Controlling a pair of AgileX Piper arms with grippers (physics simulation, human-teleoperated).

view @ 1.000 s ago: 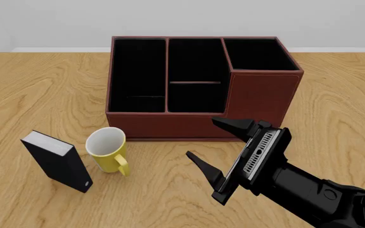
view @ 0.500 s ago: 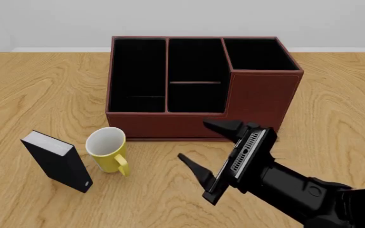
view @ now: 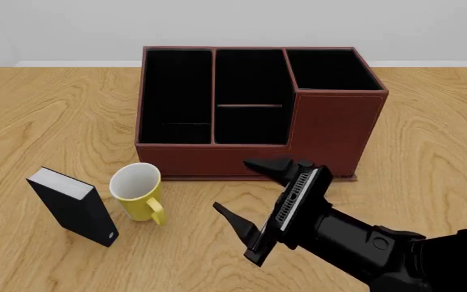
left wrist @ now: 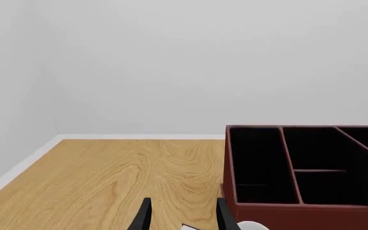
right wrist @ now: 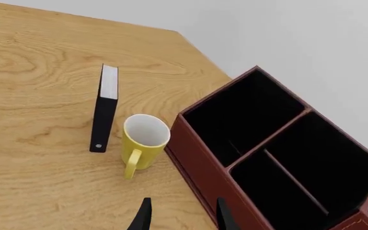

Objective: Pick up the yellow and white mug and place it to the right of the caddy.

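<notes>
On the wooden bench (view: 47,121) stand one small yellow mug with a white inside (view: 138,192), one large reddish-brown leather-look caddy (view: 254,112) (three black-lined compartments) and one small black book-like box (view: 73,206). The mug stands upright, mouth up, loop handle toward the near edge, between the box and the caddy's front left corner; no writing is readable anywhere. The right gripper (view: 250,198) hangs wide open and empty right of the mug, while the left gripper (left wrist: 180,218) shows parted fingertips, empty.
</notes>
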